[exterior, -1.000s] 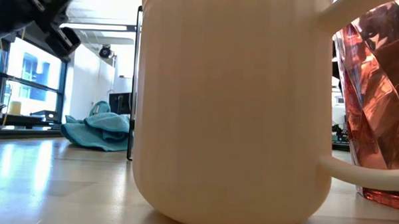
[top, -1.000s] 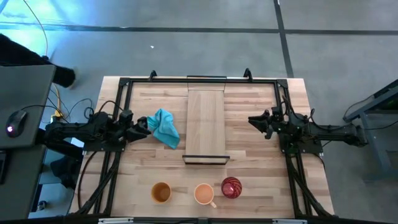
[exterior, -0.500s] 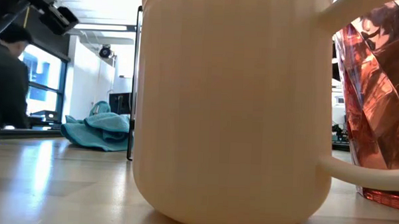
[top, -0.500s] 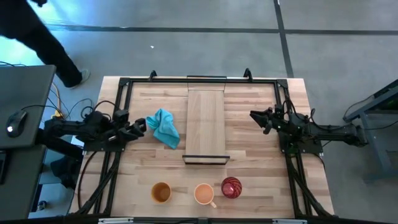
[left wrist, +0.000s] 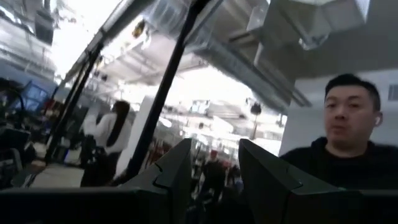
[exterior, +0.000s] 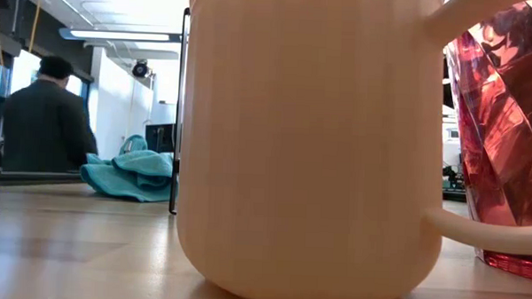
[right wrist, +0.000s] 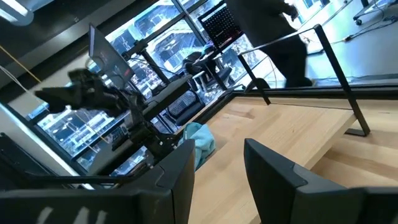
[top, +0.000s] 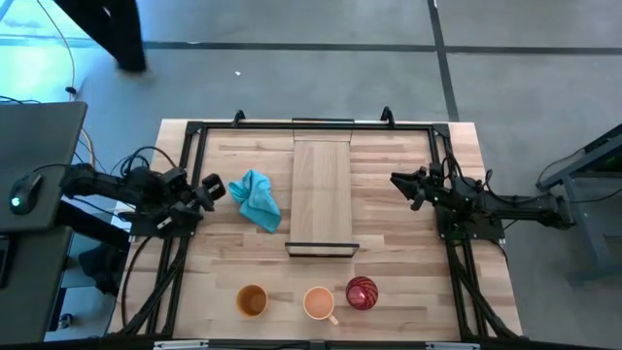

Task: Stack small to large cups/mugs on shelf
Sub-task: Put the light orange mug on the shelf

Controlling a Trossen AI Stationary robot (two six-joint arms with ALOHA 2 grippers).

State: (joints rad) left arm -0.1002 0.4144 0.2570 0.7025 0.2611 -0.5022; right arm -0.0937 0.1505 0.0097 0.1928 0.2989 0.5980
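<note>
Pulling back from the teal cloth [top: 258, 198], the left gripper [top: 213, 188] is now sitting nearer its own table edge, fingers spread and empty — the right gripper [top: 405, 187] is hovering beside the shelf [top: 321, 194], likewise parted and holding nothing. All three cups are standing in a row well away from both tools, past the shelf's lipped end: amber-brown cup [top: 252, 300], pale orange mug [top: 319, 303], dark red patterned cup [top: 362, 292]. The red cup is standing closer to the right gripper — probably its reach.
</note>
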